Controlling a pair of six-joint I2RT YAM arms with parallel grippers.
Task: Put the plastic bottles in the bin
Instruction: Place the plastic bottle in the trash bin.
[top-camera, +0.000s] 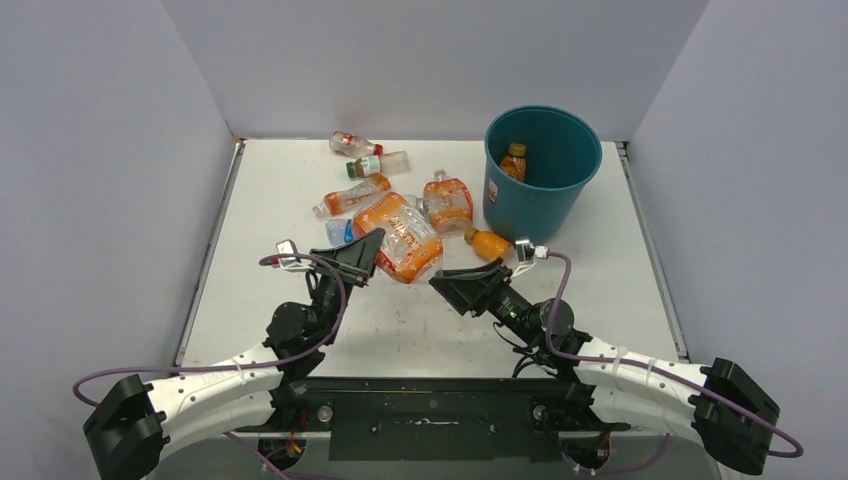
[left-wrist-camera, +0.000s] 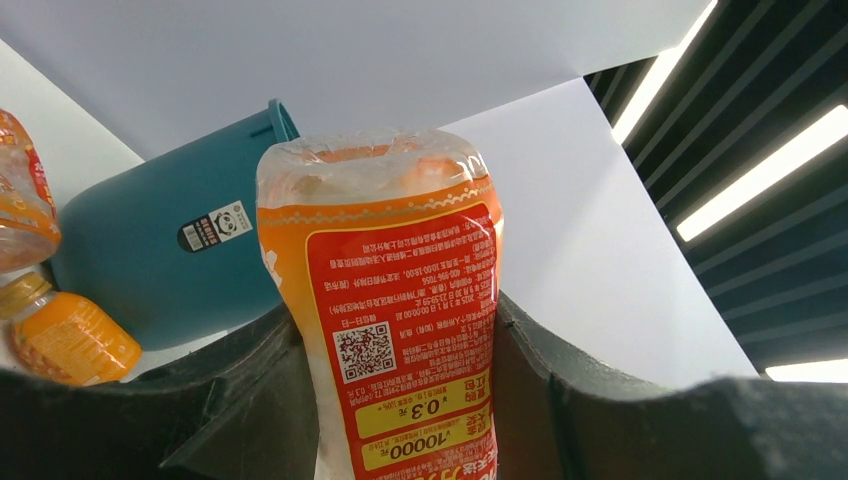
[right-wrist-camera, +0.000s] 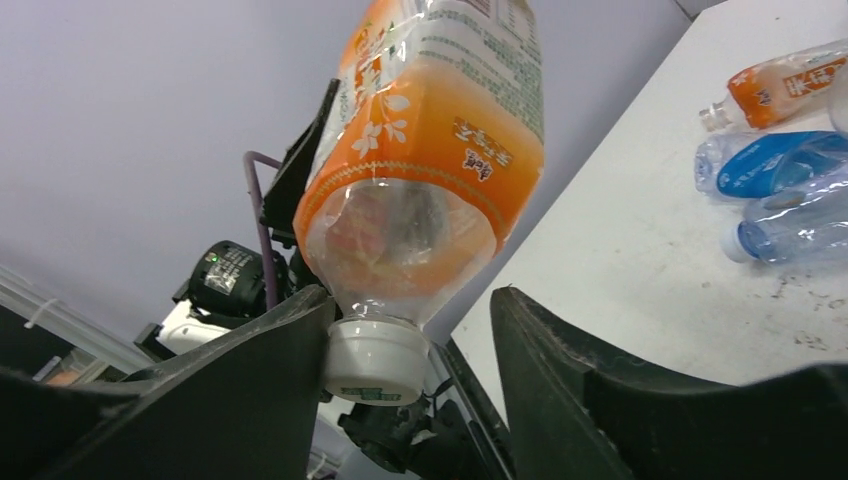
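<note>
My left gripper (top-camera: 370, 252) is shut on a large clear bottle with an orange label (top-camera: 405, 240) and holds it off the table; the bottle sits between the jaws in the left wrist view (left-wrist-camera: 395, 300). Its white cap (right-wrist-camera: 375, 358) hangs between the fingers of my open right gripper (right-wrist-camera: 410, 300), against one finger (right-wrist-camera: 290, 330). My right gripper (top-camera: 447, 283) is just below the bottle. The teal bin (top-camera: 541, 175) stands at the back right with one orange bottle (top-camera: 514, 162) inside. The bin also shows in the left wrist view (left-wrist-camera: 170, 250).
Loose bottles lie left of the bin: a red-capped one (top-camera: 355, 143), a green-capped one (top-camera: 378, 164), an orange-labelled one (top-camera: 350, 197), a crushed orange one (top-camera: 447, 203), a blue one (top-camera: 338, 232), and a small orange one (top-camera: 488, 243) by the bin's foot. Grey walls close three sides.
</note>
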